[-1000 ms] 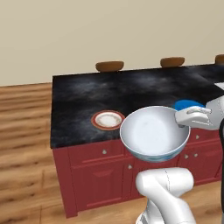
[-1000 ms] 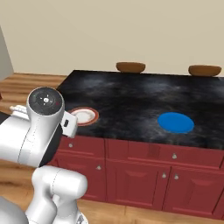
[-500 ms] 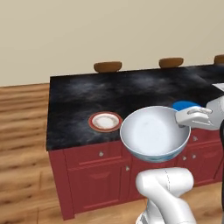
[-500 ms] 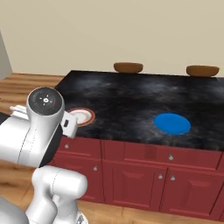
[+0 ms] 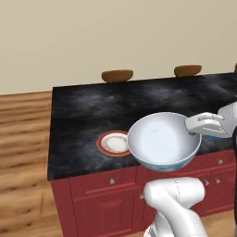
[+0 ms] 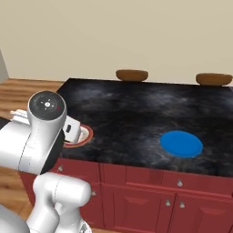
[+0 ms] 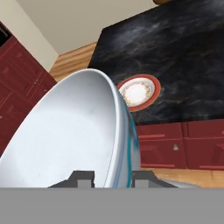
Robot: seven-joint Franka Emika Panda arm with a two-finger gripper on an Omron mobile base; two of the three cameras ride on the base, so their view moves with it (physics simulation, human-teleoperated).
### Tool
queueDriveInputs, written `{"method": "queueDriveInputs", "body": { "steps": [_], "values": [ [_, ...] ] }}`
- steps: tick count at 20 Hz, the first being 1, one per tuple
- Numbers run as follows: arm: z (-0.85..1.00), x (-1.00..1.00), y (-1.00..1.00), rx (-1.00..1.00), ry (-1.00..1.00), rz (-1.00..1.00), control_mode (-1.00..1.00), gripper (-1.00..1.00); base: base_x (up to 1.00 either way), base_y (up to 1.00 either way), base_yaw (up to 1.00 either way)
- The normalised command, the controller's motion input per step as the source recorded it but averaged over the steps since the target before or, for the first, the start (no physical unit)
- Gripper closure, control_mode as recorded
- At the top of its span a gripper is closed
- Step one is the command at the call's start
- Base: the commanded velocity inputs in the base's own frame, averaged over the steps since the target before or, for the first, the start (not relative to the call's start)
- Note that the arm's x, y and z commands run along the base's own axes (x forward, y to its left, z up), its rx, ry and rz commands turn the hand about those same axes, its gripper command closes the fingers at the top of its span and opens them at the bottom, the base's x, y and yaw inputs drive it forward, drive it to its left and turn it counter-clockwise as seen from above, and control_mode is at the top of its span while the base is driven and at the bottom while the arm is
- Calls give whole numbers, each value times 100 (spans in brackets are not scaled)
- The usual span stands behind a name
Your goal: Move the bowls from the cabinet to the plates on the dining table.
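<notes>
White patterned bowl point(image 5: 164, 141) clamped by rim in end effector point(image 5: 193, 129), held above table point(image 5: 83, 111) front edge, beside orange-red plate point(image 5: 114, 143).

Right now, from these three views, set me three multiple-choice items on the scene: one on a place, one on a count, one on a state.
1. Where does the white bowl stand relative to the dining table?
A. Resting on the blue plate
B. Held in the air at the table's near edge
C. Lying on the floor

2. How many plates lie on the table?
A. One
B. Two
C. Four

3. What is the end effector doing?
A. Open, holding nothing
B. Shut on a stool
C. Shut on the bowl's rim

Answers:
1 B: in the left base view the bowl hangs at the black top's near edge, touching nothing below.
2 B: the orange-red plate and the blue plate both lie on the black top.
3 C: in the hand view one finger sits on each side of the bowl's wall.
</notes>
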Motion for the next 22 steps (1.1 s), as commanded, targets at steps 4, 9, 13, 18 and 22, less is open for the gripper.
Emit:
{"method": "queueDriveInputs", "body": {
  "steps": [4,9,13,18,22],
  "values": [
    [0,0,0,0,0,0,100,100,59,0,0],
    [0,0,0,0,0,0,100,100,22,0,0],
    [-2,3,0,1,0,0,-100,100,0,0,0],
    [-15,34,0,10,1,5,-100,100,0,0,0],
    [-23,45,0,11,0,7,-100,100,0,0,0]
  ]
}}
